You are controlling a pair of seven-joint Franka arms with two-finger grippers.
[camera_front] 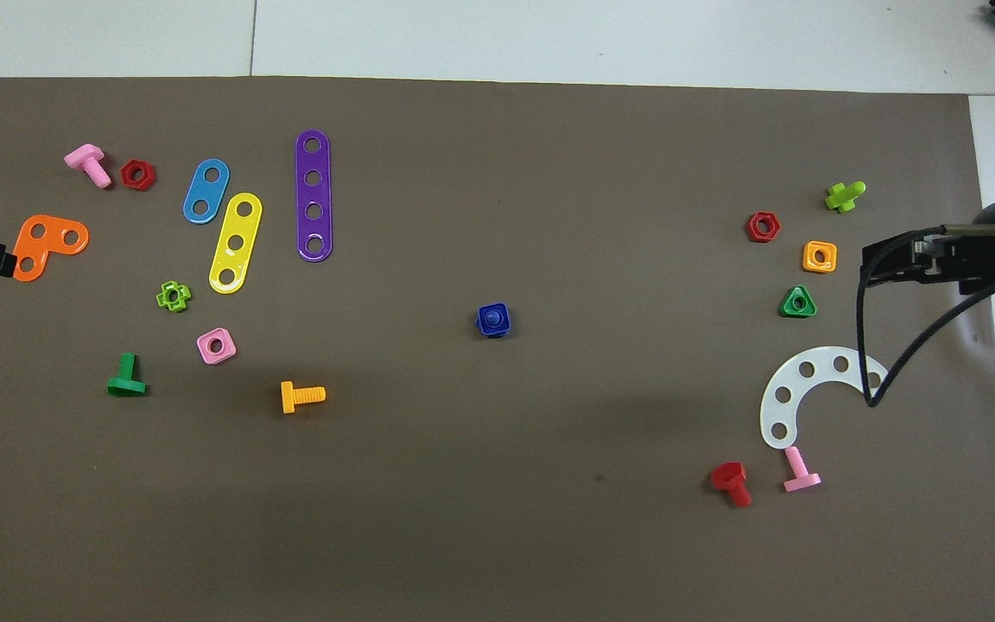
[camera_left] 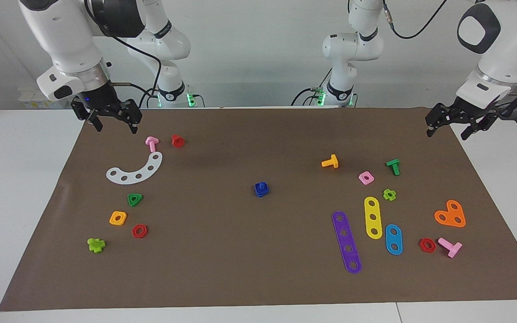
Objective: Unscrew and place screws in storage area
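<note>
Both arms wait raised at the robots' end of the surface (camera_left: 25, 188), one at each end of the brown paper mat (camera_left: 258, 269). The right hand (camera_left: 114, 122) hangs over the mat's corner near the pink bolt (camera_left: 151, 143), wrist tilted down, its fingers standing apart and gripping nothing. The left hand (camera_left: 449, 128) hangs over the mat's edge at the left arm's end, slanting downward, fingers likewise apart and bare. In the overhead view only a dark tip of the left hand shows at the frame's edge beside the orange heart-shaped plate (camera_front: 47, 244), and the right hand is partly cut off, its cable crossing the white curved strip (camera_front: 795, 389). The dark-blue screw (camera_left: 261, 189) stands at the middle of the mat, well apart from both hands, seated in a dark-blue square nut; where one piece ends and the other begins is hard to make out, and its head is hidden. The unmarked mat around it serves as the storage area. Counted across the mat: besides the blue screw there are six loose bolts, namely two pink, one light green with a cross head, one red, one orange-yellow and one dark green; six loose nuts, namely two red hexagons, one green triangle, one orange square, one pink square and one light green cross; and five flat perforated plates: white, purple, yellow, blue, orange.
</note>
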